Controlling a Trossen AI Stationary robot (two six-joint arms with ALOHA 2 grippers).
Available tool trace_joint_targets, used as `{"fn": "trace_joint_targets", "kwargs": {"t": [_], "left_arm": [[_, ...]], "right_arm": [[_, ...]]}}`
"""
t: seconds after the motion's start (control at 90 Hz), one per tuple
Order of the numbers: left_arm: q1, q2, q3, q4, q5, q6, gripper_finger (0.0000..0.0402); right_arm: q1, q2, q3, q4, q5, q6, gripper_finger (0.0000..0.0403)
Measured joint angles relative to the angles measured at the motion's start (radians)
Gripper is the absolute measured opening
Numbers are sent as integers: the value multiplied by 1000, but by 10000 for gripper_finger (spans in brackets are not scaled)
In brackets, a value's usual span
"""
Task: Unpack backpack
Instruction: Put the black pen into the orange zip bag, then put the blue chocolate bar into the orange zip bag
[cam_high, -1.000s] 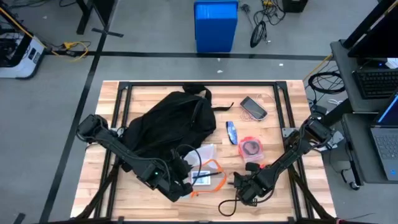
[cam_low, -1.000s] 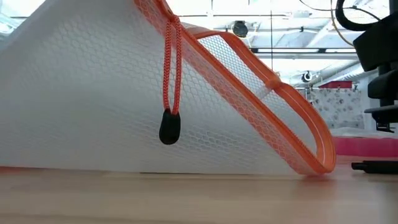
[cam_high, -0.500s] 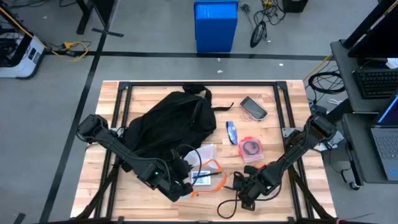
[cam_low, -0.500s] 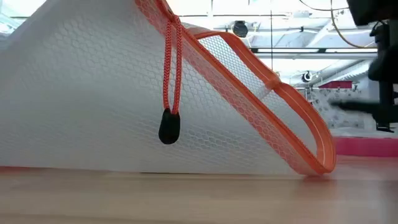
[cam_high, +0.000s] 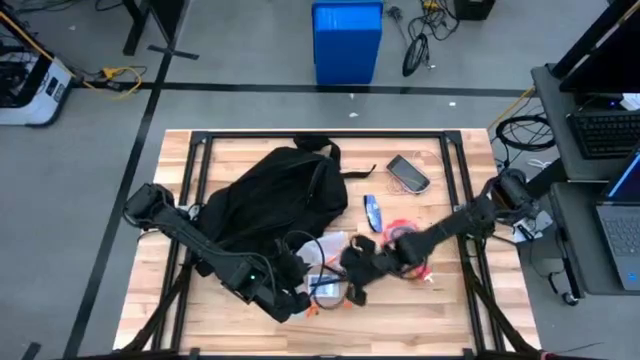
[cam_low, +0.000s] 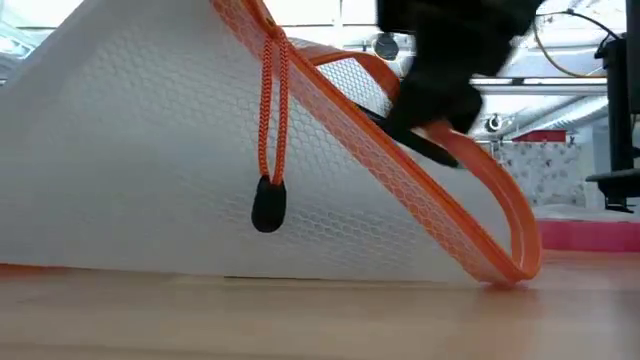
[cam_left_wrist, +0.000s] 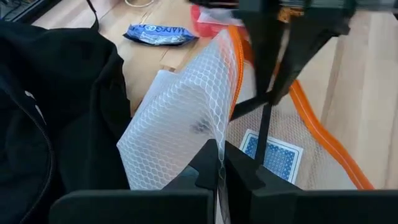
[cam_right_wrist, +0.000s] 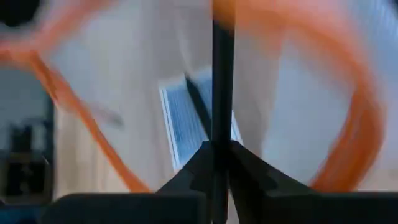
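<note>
While stretched leftward, right tool (cam_high: 357, 268) over pouch (cam_high: 325, 275)

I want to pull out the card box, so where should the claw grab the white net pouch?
Probably the orange rim at the net pouch's open end, coming from the right side of the table. The left claw pinches the pouch's near edge and holds it up, so the rim stands off the table like a loop. The right claw is at that end. The blue card box lies inside.
</note>
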Motion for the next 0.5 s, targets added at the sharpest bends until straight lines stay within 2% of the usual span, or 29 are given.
{"fn": "trace_joint_targets", "kwargs": {"t": [0.144,0.289,0.411,0.5], "left_arm": [[0,0,0,-1,0,-5,0],[-1,0,0,-3,0,-3,0],[-1,0,0,-3,0,-1,0],[-1,0,0,-3,0,-1,0]], "right_arm": [[-14,0,0,115,-40,-73,97],[-2,0,22,67,-40,-79,150],[6,0,64,-75,-28,-47,166],[8,0,134,-257,20,-13,167]]}}
